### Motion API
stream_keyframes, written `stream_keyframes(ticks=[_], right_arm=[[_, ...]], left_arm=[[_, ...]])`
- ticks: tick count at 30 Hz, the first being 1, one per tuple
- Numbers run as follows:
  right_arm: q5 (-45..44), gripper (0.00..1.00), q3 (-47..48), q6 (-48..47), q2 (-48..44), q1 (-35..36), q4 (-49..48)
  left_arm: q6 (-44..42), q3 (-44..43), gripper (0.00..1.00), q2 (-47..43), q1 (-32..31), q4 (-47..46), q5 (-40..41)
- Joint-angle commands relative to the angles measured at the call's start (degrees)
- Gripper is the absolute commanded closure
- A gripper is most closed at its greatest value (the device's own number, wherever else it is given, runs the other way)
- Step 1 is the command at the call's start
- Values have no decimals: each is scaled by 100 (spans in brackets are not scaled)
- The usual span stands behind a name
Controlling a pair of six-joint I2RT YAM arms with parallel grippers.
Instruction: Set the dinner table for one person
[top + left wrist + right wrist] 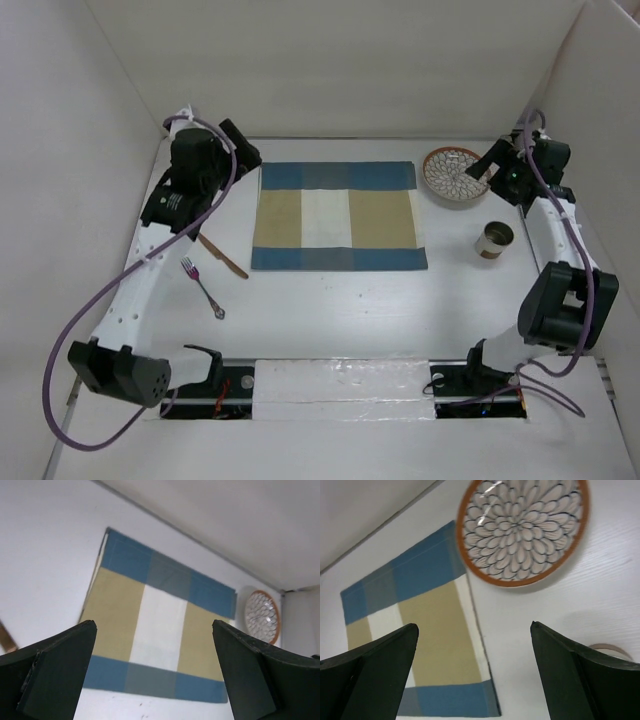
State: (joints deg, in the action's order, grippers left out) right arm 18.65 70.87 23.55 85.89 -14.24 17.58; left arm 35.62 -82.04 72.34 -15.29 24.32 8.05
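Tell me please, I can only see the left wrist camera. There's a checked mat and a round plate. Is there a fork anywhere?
Observer: Yes. A fork lies on the white table, left of the placemat and not touching it.
Operator: Is there a knife too?
Observer: A brown knife lies slanted beside the fork, closer to the placemat than the fork is.
Operator: What about something to drink from?
Observer: A cup stands upright to the right of the placemat, nearer the arm bases than the patterned plate.
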Motion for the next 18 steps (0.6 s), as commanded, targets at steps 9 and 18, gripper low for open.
stream_keyframes(ticks=[9, 18], right_arm=[[-688, 0, 1419, 219, 1762, -500, 527], [76, 0, 1974, 510, 2933, -721, 264]], left_arm=[[-801, 1111, 0, -676, -9, 557, -190], [-1022, 2025, 0, -1098, -9, 311, -225]])
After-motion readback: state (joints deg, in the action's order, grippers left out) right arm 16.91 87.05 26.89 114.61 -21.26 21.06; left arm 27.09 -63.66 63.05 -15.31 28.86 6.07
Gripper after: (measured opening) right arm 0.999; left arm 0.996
